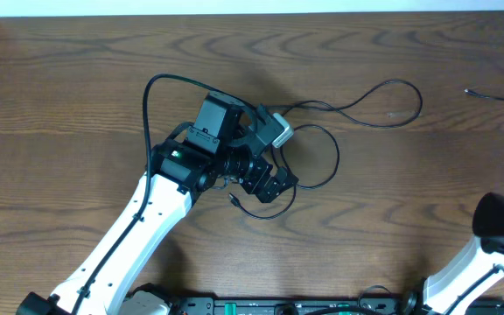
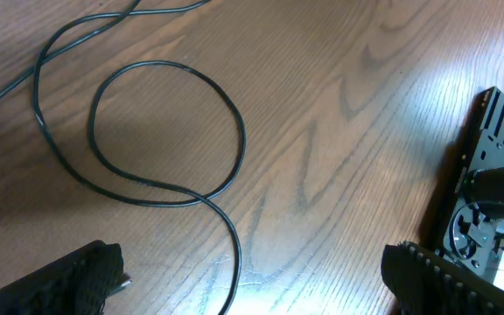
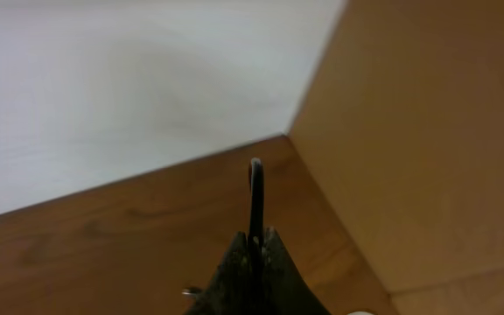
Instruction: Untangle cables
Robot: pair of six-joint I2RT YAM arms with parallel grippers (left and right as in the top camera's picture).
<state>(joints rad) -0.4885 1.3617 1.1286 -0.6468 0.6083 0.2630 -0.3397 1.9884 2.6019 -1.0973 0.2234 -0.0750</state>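
Left wrist view: thin black cable, looped flat on brown wooden surface, ahead of my left end effector, spread wide, empty. Advice: pinch low near the crossing, draw outward slowly.

A brown wood-grain counter bears a thin black cable in loose loops at its middle, another cable near its right edge

Left arm stretched diagonally forward, wrist angled down, left fingers spread fully apart. Right arm folded at near-right edge, right fingers pressed together.
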